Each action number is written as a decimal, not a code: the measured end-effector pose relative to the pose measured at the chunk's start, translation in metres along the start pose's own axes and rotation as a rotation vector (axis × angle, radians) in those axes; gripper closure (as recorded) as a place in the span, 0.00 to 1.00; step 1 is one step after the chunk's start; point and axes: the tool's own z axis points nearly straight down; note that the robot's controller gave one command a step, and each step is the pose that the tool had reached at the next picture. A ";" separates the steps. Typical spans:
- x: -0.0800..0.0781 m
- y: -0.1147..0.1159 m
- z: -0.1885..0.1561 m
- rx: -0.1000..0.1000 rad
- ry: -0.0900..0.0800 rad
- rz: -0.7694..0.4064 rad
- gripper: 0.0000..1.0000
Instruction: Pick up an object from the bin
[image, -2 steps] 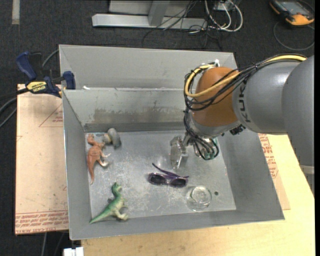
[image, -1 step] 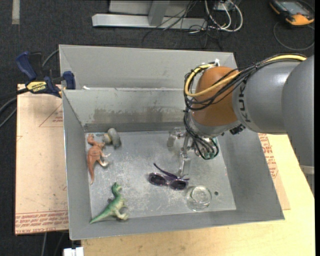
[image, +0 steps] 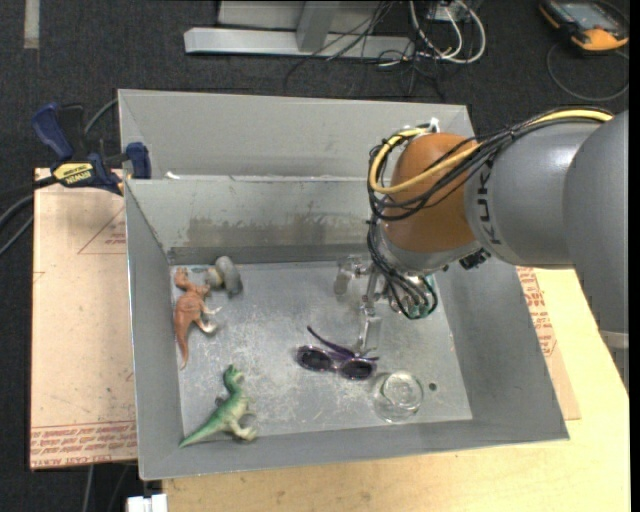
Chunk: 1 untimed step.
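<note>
- Hand (image: 362, 312) hangs right over the purple sunglasses (image: 336, 360) lying on the bin (image: 300, 205) floor; open or closed, I cannot tell.
- Clear round dish (image: 398, 392) sits just right of the sunglasses.
- Green dinosaur (image: 225, 410) and orange dinosaur (image: 190, 305) lie well left of them.

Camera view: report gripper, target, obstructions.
Gripper low over purple sunglasses, mid-bin. Sunglasses lie on the floor, not lifted. Clear round lid close beside them, view's lower right.

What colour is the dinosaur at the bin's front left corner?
The small plastic toy dinosaur is green, in the camera view.
</note>
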 end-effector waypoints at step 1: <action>0.031 0.012 0.014 0.000 -0.002 -0.115 0.00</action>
